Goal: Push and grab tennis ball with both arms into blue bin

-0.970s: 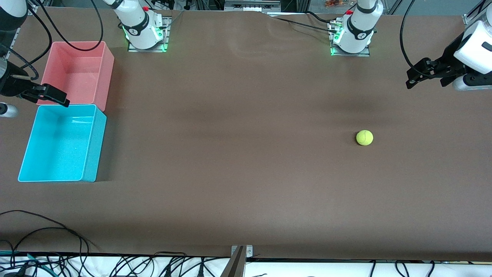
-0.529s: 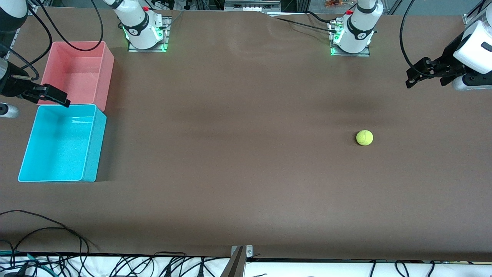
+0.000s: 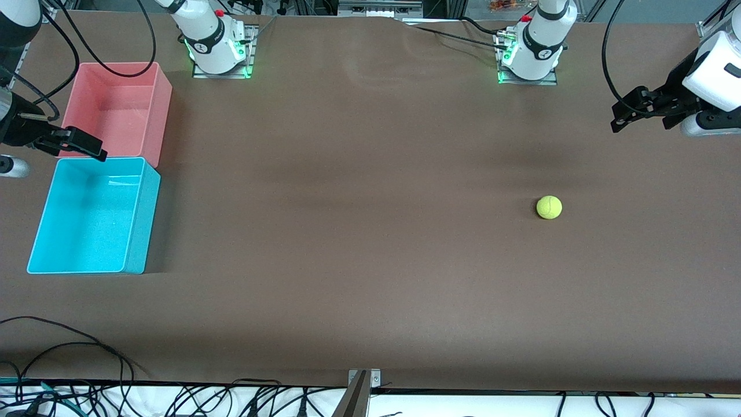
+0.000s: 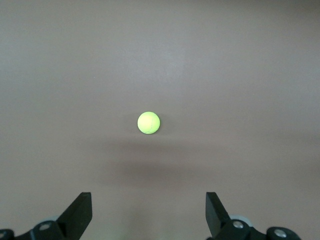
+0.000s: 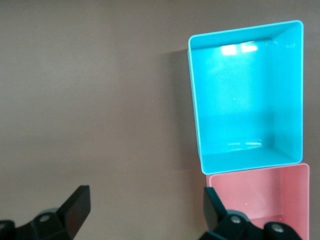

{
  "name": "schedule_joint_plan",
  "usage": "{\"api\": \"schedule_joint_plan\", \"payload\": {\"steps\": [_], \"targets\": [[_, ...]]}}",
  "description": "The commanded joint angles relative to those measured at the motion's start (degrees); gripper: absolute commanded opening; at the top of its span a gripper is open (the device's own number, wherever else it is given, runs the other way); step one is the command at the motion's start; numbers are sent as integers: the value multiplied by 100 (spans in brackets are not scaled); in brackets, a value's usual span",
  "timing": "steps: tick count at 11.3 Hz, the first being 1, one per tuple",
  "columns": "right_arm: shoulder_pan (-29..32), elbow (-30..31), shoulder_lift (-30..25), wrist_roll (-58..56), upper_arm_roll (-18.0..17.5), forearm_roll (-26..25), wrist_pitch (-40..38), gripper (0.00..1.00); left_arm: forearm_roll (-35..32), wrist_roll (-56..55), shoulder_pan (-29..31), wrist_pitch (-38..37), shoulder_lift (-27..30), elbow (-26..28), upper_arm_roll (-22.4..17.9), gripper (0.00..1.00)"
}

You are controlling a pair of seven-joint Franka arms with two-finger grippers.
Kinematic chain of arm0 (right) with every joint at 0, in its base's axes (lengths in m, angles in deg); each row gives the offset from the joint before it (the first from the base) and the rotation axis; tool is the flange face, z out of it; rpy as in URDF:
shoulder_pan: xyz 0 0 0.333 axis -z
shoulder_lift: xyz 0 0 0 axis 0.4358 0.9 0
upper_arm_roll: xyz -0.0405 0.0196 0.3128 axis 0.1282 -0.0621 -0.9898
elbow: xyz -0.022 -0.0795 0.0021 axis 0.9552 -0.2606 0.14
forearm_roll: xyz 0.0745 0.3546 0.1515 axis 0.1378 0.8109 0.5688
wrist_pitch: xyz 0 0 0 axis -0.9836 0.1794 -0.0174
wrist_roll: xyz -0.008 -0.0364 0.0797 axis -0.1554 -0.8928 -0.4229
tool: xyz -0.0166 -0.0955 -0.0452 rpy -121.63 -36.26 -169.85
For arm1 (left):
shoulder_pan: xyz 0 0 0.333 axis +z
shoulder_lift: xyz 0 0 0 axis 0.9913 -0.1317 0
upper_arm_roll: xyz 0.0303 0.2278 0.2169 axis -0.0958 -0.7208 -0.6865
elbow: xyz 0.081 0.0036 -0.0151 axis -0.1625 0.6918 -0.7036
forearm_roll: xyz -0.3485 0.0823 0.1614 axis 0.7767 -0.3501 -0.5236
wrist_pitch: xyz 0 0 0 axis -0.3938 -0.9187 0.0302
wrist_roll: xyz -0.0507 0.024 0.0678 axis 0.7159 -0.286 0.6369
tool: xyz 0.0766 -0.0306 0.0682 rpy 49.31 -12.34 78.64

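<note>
The tennis ball (image 3: pixel 549 207) lies on the brown table toward the left arm's end; it also shows in the left wrist view (image 4: pixel 148 123). My left gripper (image 3: pixel 639 120) hangs open and empty in the air over the table's end, apart from the ball; in its wrist view (image 4: pixel 148 216) the jaws stand wide. The blue bin (image 3: pixel 134 215) stands empty at the right arm's end and shows in the right wrist view (image 5: pixel 196 105). My right gripper (image 3: pixel 69 147) (image 5: pixel 145 212) is open and empty, up over the meeting edge of the two bins.
A pink bin (image 3: pixel 162 110) of the same size stands against the blue bin, farther from the front camera, and shows in the right wrist view (image 5: pixel 260 200). Cables lie along the table's front edge (image 3: pixel 69 353). The two arm bases (image 3: pixel 217 49) (image 3: pixel 529 52) stand at the table's back.
</note>
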Motion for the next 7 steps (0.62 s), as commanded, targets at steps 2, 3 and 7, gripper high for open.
{"api": "schedule_joint_plan", "payload": {"steps": [2, 3, 7], "targets": [[11, -105, 67, -75, -14, 118, -74, 100, 1, 2, -22, -158, -85, -191, -2, 100], [11, -96, 67, -75, -14, 118, -74, 100, 1, 2, -22, -158, -85, -191, -2, 100], [11, -105, 76, -75, -14, 118, -65, 100, 1, 28, -5, -96, -14, -34, -37, 100]]}}
